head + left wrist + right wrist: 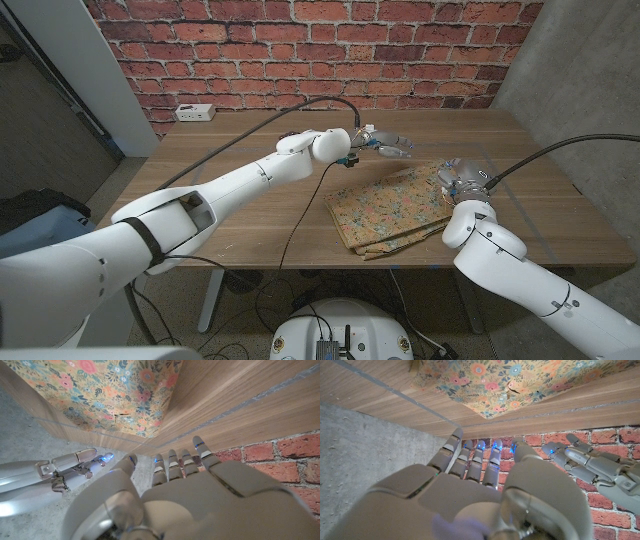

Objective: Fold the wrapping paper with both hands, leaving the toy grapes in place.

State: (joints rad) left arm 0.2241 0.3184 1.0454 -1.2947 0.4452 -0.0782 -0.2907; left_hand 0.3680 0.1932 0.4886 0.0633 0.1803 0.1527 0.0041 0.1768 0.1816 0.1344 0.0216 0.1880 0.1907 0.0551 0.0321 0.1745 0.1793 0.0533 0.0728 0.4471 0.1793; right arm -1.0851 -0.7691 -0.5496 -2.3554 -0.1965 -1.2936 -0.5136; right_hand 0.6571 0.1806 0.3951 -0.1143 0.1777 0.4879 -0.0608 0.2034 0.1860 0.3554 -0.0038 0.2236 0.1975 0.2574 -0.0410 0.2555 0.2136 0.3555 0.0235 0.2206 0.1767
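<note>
The floral wrapping paper (393,207) lies folded in layers on the right half of the wooden table (250,200). My left hand (385,145) hovers just past the paper's far edge, fingers apart and holding nothing. Over the paper's right corner sits my right hand (462,180), fingers stretched out and empty. In the left wrist view my left hand (200,490) points toward the paper (110,390), with the right hand (60,472) beside it. The right wrist view has my right hand (480,480) near the paper's corner (510,382) and the left hand (595,467) alongside. I see no toy grapes.
A small white box lies at the table's back left corner. A black cable (300,215) hangs from the left arm across the table's middle. A brick wall (300,40) stands behind the table.
</note>
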